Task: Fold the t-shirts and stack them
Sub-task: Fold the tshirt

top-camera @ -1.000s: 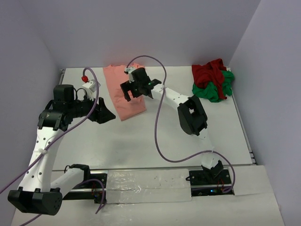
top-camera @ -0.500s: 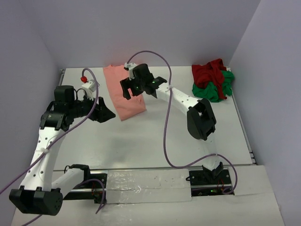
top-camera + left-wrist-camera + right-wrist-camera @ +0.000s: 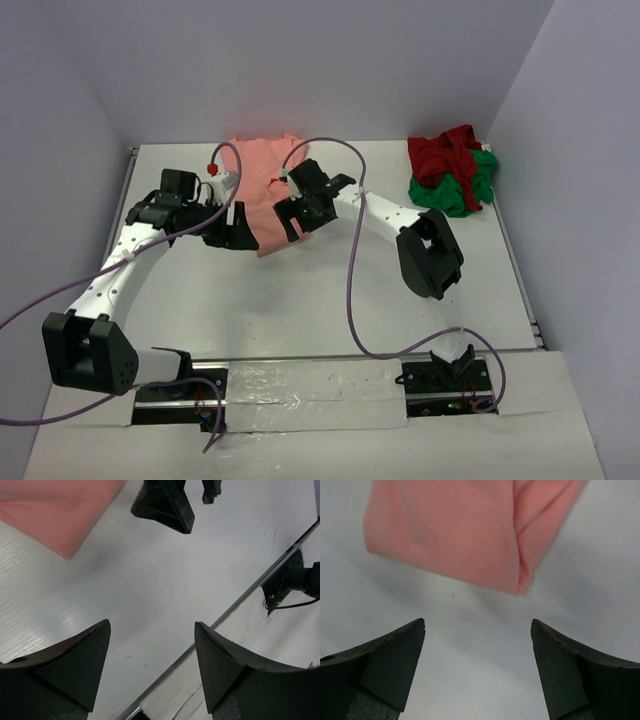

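Observation:
The salmon-pink t-shirt (image 3: 262, 175) lies folded into a long strip at the back centre-left of the table (image 3: 300, 300). Its near corner shows in the left wrist view (image 3: 55, 510) and its near end in the right wrist view (image 3: 455, 530). My left gripper (image 3: 240, 232) is open and empty, just left of the strip's near end (image 3: 150, 630). My right gripper (image 3: 300, 220) is open and empty, just right of that end, above bare table (image 3: 477, 627). The dark red t-shirt (image 3: 445, 152) lies crumpled on the bright green t-shirt (image 3: 462, 192) at the back right.
Purple cables (image 3: 350, 270) loop from both arms over the table. Walls close the table at the back and both sides. A metal rail (image 3: 330, 352) and taped strip run along the near edge, also seen in the left wrist view (image 3: 250, 592). The right gripper's fingers (image 3: 165, 505) show there too.
My left arm has swung forward and right to the pink shirt's near end. My right gripper has come back from over the shirt's middle to its near end.

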`<action>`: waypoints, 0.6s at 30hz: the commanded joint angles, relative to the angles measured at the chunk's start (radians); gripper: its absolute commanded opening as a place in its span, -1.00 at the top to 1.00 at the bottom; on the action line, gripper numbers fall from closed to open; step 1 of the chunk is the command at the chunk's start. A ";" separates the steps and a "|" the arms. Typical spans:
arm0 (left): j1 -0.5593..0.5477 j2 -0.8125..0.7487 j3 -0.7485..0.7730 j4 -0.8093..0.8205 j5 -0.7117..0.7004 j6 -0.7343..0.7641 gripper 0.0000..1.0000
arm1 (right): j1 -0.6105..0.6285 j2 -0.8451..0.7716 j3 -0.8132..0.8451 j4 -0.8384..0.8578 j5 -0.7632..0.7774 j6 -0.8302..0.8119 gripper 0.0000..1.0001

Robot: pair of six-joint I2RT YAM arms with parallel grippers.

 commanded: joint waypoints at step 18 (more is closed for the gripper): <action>-0.020 -0.069 0.012 0.161 -0.281 -0.001 -0.57 | 0.244 -0.126 -0.237 0.271 0.399 -0.559 -0.91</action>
